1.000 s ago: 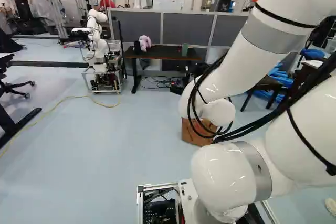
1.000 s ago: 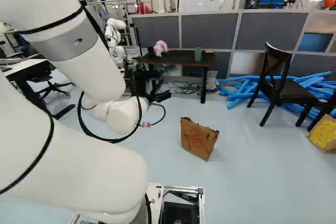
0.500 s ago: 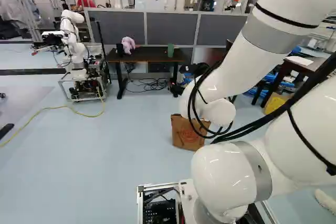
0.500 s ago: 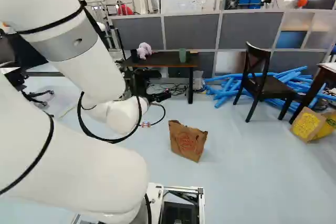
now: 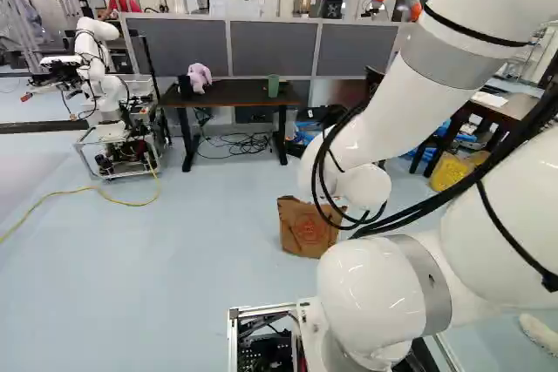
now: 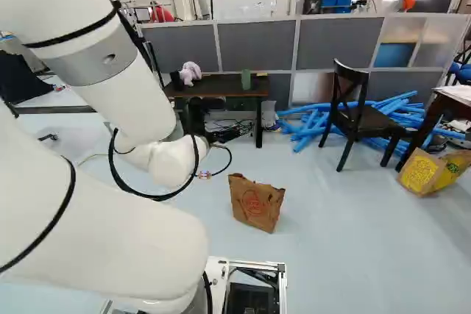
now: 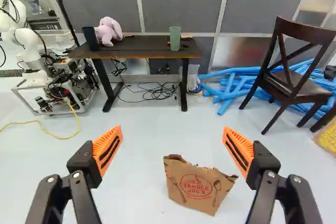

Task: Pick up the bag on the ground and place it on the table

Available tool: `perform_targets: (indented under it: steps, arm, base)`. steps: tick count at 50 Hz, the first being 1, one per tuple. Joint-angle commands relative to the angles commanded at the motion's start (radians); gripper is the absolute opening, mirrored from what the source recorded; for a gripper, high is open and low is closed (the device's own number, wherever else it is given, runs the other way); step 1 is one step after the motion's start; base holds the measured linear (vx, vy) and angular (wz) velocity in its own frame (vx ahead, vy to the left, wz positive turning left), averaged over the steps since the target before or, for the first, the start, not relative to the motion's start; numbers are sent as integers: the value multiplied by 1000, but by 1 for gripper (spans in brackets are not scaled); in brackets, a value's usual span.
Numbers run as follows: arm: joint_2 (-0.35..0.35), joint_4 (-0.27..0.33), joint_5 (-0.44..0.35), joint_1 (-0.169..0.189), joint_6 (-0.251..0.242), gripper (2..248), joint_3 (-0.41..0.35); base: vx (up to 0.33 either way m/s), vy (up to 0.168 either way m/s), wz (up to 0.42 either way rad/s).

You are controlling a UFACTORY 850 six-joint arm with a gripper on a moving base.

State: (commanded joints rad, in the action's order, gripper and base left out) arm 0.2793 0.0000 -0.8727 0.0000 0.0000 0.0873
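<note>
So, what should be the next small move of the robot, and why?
Probably ease the open jaws forward and down toward the paper bag: it stands on the floor ahead of them, and they hold nothing.

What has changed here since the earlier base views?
The base has moved, turning to its right: the whole scene slides left in both base views. Nothing has been picked up. The paper bag is on the floor as before, with the table beyond it. The arm keeps its pose over its lowest joint. The gripper is open now; no earlier wrist view shows it.
</note>
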Motion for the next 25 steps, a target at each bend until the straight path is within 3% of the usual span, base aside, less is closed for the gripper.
perform_targets:
  steps: [25]
  arm:
    - [0, 0, 0, 0, 0, 247, 0]
  base:
    - [133, 0, -10]
